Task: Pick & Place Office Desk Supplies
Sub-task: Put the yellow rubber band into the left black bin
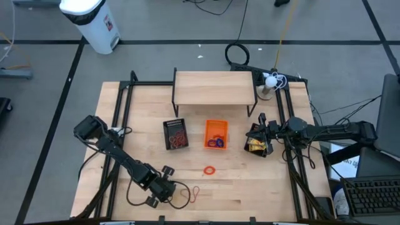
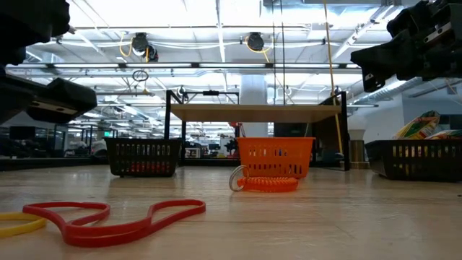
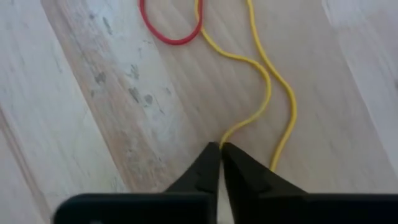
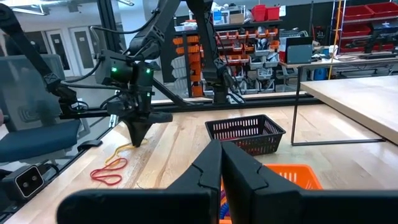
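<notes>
Fingertips of the left gripper are seen pressed together on the wooden table, pinched on one strand of a yellow rubber band that runs forward from between them. The band's second strand is laid just beside the tips, on the bare wood. A little farther ahead of the fingers, a red rubber band is seen lying flat, touching or crossing the yellow one at its far end. From the right wrist view, the same left gripper is shown pointing straight down at the near edge of the table, with the red band just beside it.

Beyond the left gripper, toward the table's middle, a small red ring is found lying alone on the wood. Farther still, two small baskets are set side by side but apart: a black basket with red items in it, and an orange basket holding purple and red rings. Behind them, a low wooden shelf on dark legs is placed across the far part of the table.

The right gripper is held clenched on nothing, hanging above the table beside the orange basket, which is seen just below and ahead of its fingers. A second black basket, with yellow packets in it, is set below the right arm.
</notes>
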`<state>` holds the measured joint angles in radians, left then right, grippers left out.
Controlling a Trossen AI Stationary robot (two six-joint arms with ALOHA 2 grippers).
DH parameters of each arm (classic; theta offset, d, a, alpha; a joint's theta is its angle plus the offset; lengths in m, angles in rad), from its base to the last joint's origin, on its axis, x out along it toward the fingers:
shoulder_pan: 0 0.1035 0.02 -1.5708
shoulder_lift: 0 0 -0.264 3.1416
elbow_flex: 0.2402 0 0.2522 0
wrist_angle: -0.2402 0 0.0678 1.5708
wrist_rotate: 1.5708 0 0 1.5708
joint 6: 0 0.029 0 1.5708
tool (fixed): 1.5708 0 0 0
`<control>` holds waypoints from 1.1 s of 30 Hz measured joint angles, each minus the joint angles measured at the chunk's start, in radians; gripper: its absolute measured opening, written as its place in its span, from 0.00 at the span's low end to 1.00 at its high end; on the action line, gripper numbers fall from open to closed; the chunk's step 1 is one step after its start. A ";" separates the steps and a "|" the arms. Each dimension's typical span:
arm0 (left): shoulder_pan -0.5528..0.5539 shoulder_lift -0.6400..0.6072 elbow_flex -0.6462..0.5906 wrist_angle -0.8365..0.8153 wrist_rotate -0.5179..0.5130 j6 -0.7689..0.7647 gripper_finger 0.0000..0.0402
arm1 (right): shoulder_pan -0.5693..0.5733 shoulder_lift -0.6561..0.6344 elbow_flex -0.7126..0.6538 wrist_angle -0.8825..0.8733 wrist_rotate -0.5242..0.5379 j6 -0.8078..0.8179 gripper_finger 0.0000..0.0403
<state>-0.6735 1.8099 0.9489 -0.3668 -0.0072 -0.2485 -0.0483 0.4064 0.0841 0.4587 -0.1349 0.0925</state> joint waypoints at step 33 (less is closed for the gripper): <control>-0.186 -0.959 -0.123 -0.282 -0.574 -0.038 0.00 | 0.019 0.001 0.000 -0.007 0.003 0.000 0.01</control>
<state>-0.8596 0.8505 0.8256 -0.6487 -0.5815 -0.2868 -0.0288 0.4072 0.0841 0.4519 -0.1317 0.0925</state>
